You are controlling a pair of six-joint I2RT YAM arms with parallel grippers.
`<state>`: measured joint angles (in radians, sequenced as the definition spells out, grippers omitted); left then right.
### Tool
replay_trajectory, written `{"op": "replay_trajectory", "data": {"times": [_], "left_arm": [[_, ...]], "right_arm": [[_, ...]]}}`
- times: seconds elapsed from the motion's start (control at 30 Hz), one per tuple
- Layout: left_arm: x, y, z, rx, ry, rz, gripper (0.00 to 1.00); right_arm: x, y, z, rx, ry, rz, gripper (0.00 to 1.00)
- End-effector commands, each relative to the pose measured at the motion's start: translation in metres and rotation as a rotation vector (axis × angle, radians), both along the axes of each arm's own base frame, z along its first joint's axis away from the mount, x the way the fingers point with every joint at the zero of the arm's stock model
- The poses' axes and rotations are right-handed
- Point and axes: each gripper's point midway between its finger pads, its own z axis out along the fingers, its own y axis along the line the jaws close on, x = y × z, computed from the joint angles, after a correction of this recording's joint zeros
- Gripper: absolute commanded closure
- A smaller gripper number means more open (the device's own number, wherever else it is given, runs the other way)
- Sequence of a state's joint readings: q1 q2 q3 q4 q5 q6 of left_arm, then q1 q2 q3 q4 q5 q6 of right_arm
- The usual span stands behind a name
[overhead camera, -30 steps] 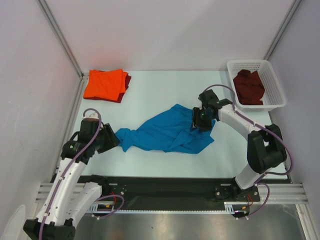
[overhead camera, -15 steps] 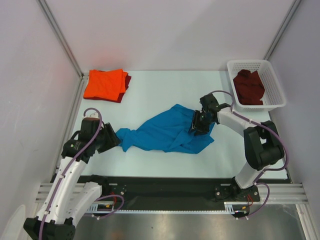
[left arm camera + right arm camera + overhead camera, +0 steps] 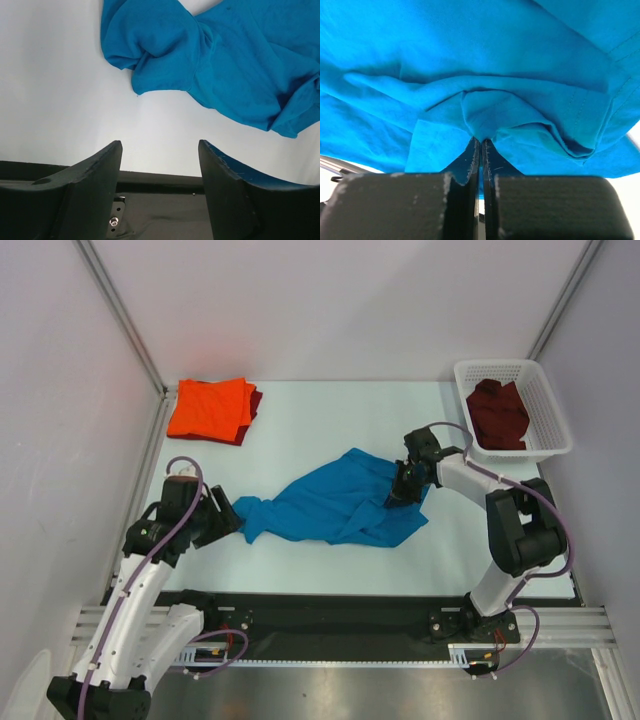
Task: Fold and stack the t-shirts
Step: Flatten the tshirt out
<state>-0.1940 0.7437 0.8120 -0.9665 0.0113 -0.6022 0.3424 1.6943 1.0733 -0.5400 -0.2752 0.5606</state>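
A crumpled bright blue t-shirt (image 3: 335, 502) lies spread across the middle of the table. My right gripper (image 3: 397, 492) is shut on a pinched fold of this blue t-shirt (image 3: 485, 112) at its right side. Just off the shirt's left end, my left gripper (image 3: 228, 512) stands open and holds nothing; the blue t-shirt (image 3: 215, 65) lies beyond its fingertips. A folded orange t-shirt (image 3: 208, 408) rests on a dark maroon t-shirt (image 3: 256, 402) at the back left. Another maroon t-shirt (image 3: 497, 413) sits crumpled in the basket.
A white lattice basket (image 3: 553, 415) stands at the back right corner. White walls with metal posts close in the table on three sides. A black strip (image 3: 330, 612) runs along the near edge by the arm bases.
My right gripper has closed on a fold of the blue t-shirt and shifted slightly. The left gripper has opened a little wider and stayed in place.
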Motion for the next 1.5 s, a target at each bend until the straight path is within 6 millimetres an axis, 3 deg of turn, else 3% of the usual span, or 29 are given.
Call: {"op": "replay_trajectory", "data": {"times": [0.0, 0.17, 0.33, 0.53, 0.63, 0.8, 0.9, 1.07, 1.47], "left_arm": [[0.001, 0.006, 0.006, -0.003, -0.005, 0.071, 0.3], [0.004, 0.003, -0.013, -0.054, 0.056, 0.157, 0.3], [0.022, -0.004, -0.035, -0.127, 0.025, 0.128, 0.37], [0.035, -0.014, -0.072, -0.187, 0.078, 0.098, 0.41], [0.03, -0.013, -0.093, -0.197, 0.149, 0.156, 0.46], [0.053, 0.008, -0.081, -0.159, 0.041, 0.262, 0.48], [0.056, 0.029, -0.091, -0.165, 0.073, 0.362, 0.51], [0.065, 0.033, -0.1, -0.18, 0.113, 0.362, 0.54], [0.078, 0.039, -0.125, -0.145, 0.181, 0.367, 0.5]], "right_arm": [[0.007, 0.0, 0.005, 0.003, -0.027, 0.002, 1.0], [0.004, -0.005, 0.026, -0.023, -0.066, 0.033, 1.0], [-0.001, -0.014, 0.058, -0.041, -0.109, 0.054, 1.0], [-0.009, -0.023, 0.068, -0.045, -0.113, 0.068, 1.0], [-0.011, -0.023, 0.066, -0.039, -0.101, 0.075, 1.0], [-0.009, -0.024, 0.07, -0.031, -0.114, 0.079, 1.0], [-0.009, -0.026, 0.071, -0.03, -0.112, 0.078, 1.0], [-0.009, -0.029, 0.074, -0.025, -0.118, 0.077, 1.0], [-0.006, -0.03, 0.072, -0.01, -0.116, 0.07, 1.0]]}}
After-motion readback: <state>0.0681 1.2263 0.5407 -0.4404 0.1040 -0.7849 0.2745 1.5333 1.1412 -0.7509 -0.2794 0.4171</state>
